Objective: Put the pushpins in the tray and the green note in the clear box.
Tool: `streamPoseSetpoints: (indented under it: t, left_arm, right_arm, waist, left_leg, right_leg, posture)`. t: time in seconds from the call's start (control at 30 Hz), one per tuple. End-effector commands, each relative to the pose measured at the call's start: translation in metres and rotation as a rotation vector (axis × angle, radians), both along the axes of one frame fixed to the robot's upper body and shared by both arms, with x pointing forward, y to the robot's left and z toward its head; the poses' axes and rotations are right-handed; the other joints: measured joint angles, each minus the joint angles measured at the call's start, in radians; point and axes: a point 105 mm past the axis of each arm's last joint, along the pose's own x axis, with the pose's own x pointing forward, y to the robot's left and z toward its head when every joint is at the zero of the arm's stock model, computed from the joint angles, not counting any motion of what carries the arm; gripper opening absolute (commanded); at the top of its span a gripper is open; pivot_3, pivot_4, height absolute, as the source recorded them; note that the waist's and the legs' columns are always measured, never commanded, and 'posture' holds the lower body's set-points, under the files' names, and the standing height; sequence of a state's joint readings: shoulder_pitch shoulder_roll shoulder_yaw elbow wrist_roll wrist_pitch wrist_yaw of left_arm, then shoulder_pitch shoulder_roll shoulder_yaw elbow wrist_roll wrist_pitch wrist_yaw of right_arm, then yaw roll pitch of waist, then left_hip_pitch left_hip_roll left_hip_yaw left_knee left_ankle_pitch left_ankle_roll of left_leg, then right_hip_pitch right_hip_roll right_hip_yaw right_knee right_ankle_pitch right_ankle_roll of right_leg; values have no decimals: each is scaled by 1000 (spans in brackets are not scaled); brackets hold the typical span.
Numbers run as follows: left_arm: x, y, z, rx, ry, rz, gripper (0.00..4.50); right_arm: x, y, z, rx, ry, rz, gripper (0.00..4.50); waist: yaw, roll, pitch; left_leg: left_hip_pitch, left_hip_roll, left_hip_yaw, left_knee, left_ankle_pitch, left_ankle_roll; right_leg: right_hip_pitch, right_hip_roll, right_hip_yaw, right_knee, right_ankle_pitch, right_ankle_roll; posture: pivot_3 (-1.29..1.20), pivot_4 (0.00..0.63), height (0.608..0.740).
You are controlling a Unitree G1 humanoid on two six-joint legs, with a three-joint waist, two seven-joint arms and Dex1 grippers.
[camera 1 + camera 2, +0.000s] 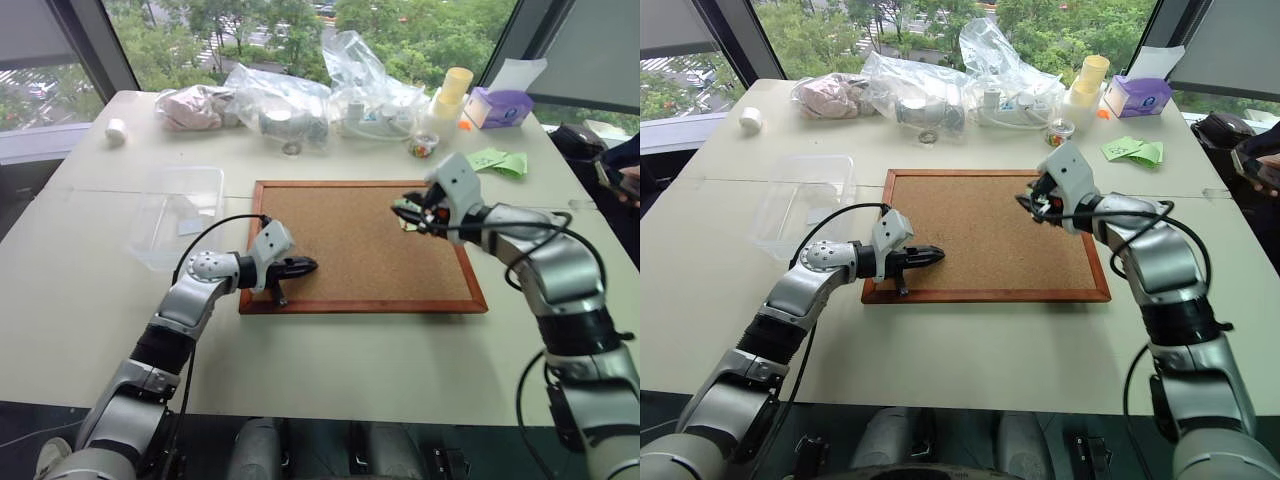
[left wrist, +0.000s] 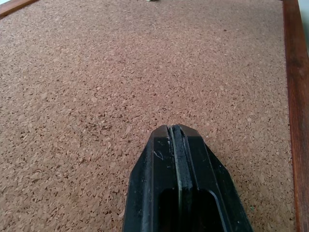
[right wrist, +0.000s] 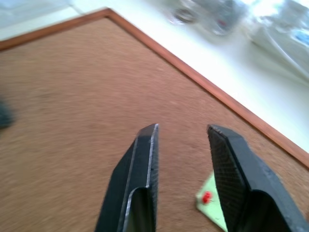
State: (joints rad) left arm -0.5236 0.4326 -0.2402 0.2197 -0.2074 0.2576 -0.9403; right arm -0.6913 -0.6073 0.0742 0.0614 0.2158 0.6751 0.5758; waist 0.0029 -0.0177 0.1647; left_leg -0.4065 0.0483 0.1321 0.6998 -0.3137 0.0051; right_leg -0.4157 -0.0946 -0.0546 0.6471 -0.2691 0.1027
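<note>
The green note [image 3: 212,200] shows merely as a corner beside a finger [image 3: 241,179] of the right gripper [image 3: 182,131], the rest hidden behind that finger and cut off by the bottom edge of the right wrist view. The bags and objects [image 3: 227,19] along the top of that view are blurred beyond telling. At the right edge of the left eye view, a person's hand [image 1: 628,185] is cut off.
</note>
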Motion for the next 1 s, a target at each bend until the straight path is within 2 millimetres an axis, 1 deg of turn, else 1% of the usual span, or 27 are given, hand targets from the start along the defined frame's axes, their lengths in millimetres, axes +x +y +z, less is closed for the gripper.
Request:
streamPoseSetpoints:
  t: [0.03,0.17,0.4,0.5,0.67,0.8,1.0]
  left_arm:
    - [-2,5,-10,28,34,22,0]
    - [-4,3,-10,13,35,26,0]
    - [-7,2,-7,1,28,38,0]
    - [-7,2,-6,-2,27,44,0]
    - [-9,3,-6,-11,27,59,0]
    - [-12,3,-6,-14,28,64,0]
    - [-13,2,-5,-19,27,71,0]
  right_arm:
    - [16,-10,2,12,-8,-78,1261]
    - [33,-15,-11,37,37,-138,1261]
    - [56,-15,-18,51,48,-184,1261]
    - [61,-12,-22,75,66,-185,1261]
    - [65,-15,-27,75,86,-210,1261]
    - [67,-18,-30,87,96,-226,1261]
    - [68,-15,-33,122,117,-211,1261]
  waist:
    - [-1,0,0]
    - [-12,0,0]
    - [-18,1,-1]
    - [-18,1,-1]
    - [-20,2,-1]
    - [-22,2,-1]
    - [-24,2,-1]
  left_leg:
    - [0,0,0,0,0,0]
    - [0,0,1,0,0,0]
    - [0,0,0,0,0,0]
    - [0,1,0,0,0,-1]
    - [0,1,1,0,0,-1]
    - [0,1,1,-1,0,-1]
    - [0,1,1,-1,0,-1]
  right_leg:
    - [0,0,0,0,0,0]
    - [0,0,0,0,0,0]
    - [0,0,0,1,0,0]
    - [0,0,0,0,0,0]
    - [0,0,0,0,0,0]
    - [0,0,0,0,0,0]
    - [0,0,0,0,0,0]
  posture:
    - [0,150,740]
    - [0,150,740]
    - [0,150,740]
    - [0,150,740]
    - [0,150,740]
    - [0,150,740]
    - [0,150,740]
